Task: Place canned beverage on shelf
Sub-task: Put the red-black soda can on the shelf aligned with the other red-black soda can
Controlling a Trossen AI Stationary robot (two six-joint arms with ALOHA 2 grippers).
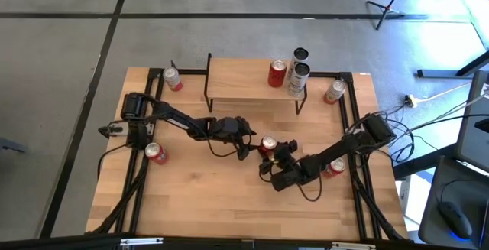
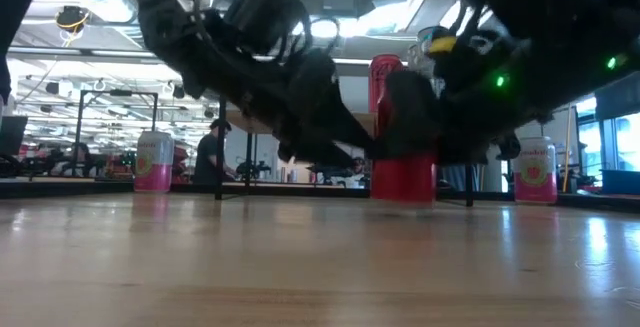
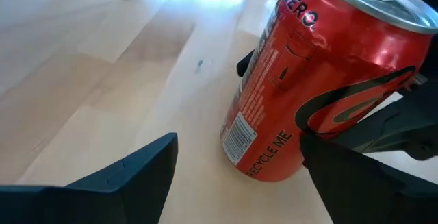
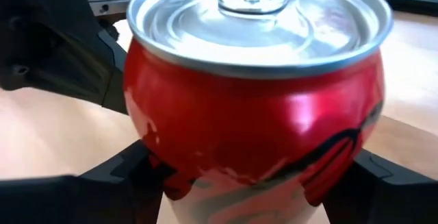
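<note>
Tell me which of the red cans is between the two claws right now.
The red can in the middle of the table, the only one with the right claw shut around it and the left claw open beside it. The other cans stand alone.

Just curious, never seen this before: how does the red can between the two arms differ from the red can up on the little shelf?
The middle red can is just above the table, the shelf red can on the shelf. The right end effector grips the middle can; nothing touches the shelf one. Both are upright and red.

Dark jointed arms (image 1: pixel 183 120), black trailing cables.
</note>
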